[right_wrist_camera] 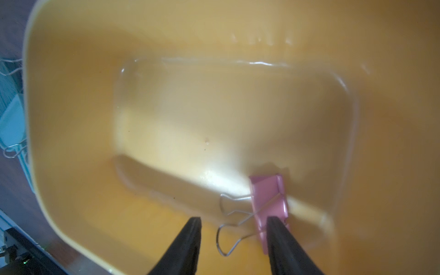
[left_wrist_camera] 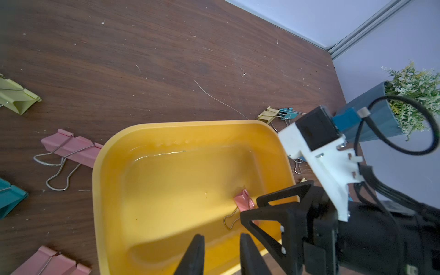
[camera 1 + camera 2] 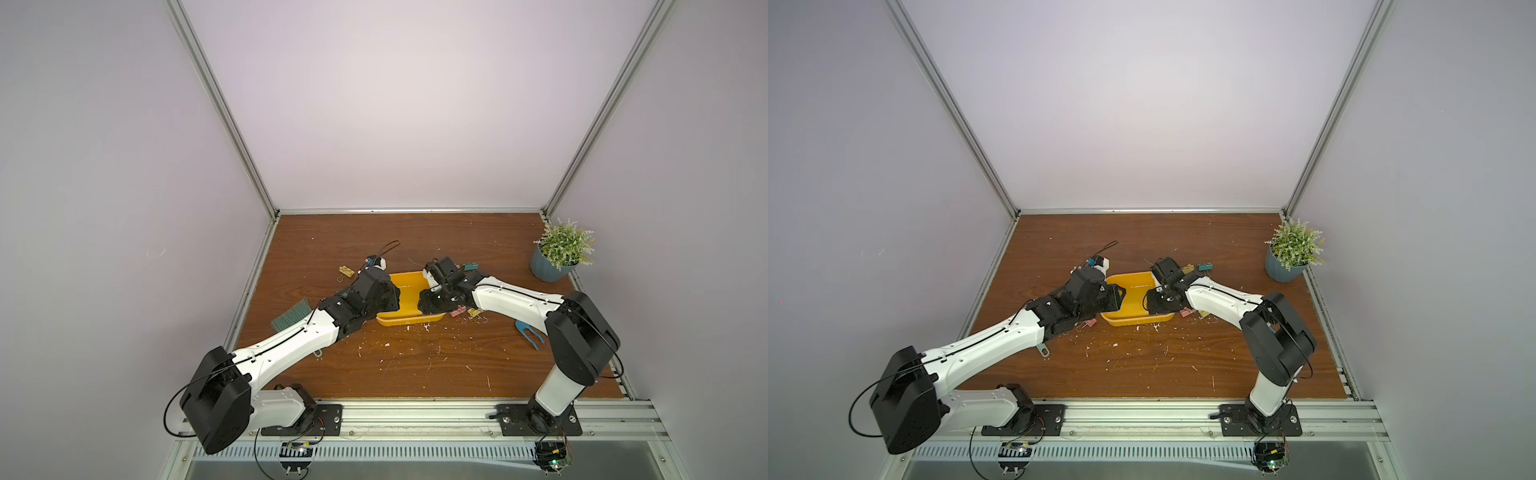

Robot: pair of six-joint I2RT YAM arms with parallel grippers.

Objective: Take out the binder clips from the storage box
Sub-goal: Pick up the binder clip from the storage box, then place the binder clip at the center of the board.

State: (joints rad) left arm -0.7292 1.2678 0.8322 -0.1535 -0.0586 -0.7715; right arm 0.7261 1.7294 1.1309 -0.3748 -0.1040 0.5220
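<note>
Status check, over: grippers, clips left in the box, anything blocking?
Right gripper open over the one pink binder clip in storage box. Left gripper at box end, open and empty. Other clips out on table. Nothing blocking.

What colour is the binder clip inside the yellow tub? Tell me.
Pink binder clip; right wrist view.

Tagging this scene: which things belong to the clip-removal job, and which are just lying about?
Job: storage box, pink binder clip inside it, loose binder clips outside it, right gripper.
Lying about: potted plant, teal brush, blue tool.
</note>
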